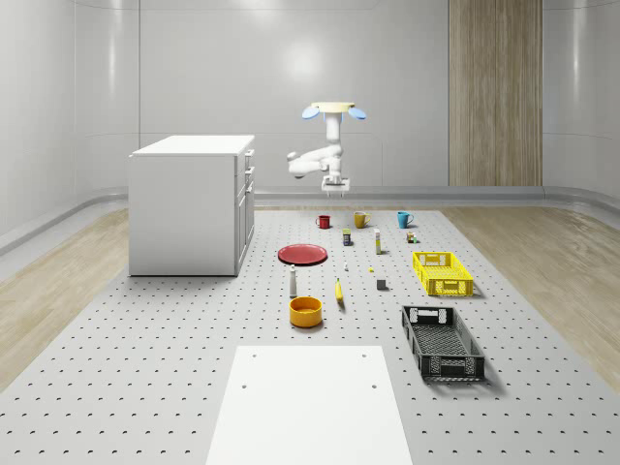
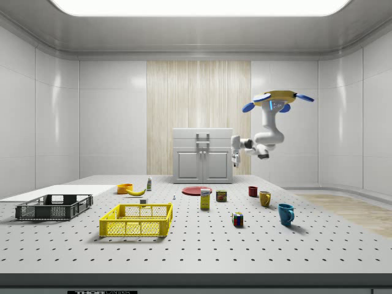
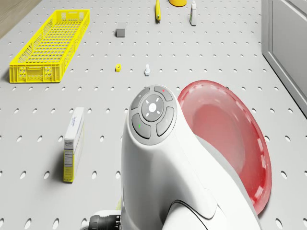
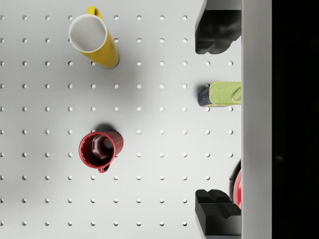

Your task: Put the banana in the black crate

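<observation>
Pegboard floor (image 1: 145, 387), drone (image 1: 332, 109) hovering over mugs (image 4: 101, 149)

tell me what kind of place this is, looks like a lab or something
Most likely a simulated robotics test room. The floor is a grey pegboard platform dotted with holes, everyday props such as a banana, a black crate and a red plate lie spread out, and a drone with an arm hovers above the mugs.

The grey pegboard table (image 1: 145, 368) bore mugs, a red plate (image 1: 302, 254), banana (image 1: 339, 291), two crates and a cabinet (image 1: 189, 203).
</observation>
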Controlling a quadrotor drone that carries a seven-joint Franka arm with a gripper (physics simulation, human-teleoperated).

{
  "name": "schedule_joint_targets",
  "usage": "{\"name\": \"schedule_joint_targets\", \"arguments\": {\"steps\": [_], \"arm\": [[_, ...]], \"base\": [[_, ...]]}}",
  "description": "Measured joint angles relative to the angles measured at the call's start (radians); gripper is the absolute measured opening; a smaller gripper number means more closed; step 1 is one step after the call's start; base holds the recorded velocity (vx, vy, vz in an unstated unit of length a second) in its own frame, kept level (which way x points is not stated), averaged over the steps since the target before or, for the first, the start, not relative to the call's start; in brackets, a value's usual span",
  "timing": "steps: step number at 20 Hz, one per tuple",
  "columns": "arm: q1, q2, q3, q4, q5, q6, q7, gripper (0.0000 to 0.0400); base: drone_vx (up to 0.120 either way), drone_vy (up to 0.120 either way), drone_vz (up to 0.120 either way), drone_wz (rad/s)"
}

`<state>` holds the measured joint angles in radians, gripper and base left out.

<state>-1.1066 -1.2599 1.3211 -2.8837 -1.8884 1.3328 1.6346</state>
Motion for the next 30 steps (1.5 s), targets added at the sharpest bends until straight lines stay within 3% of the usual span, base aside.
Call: {"name": "schedule_joint_targets", "arguments": {"steps": [14,24,30], "arm": [[-0.015,-0.055,0.013,0.003,0.026,0.051,0.014,0.0400],[-0.024,-0.089,0.021,0.005,0.042,0.083,0.022,0.0400],[-0.029,-0.108,0.024,0.006,0.050,0.100,0.026,0.0400]], "base": [[0.120,0.000,-0.117,0.000],[0.120,0.000,-0.048,0.000],[0.120,-0.073,-0.020,0.000]]}}
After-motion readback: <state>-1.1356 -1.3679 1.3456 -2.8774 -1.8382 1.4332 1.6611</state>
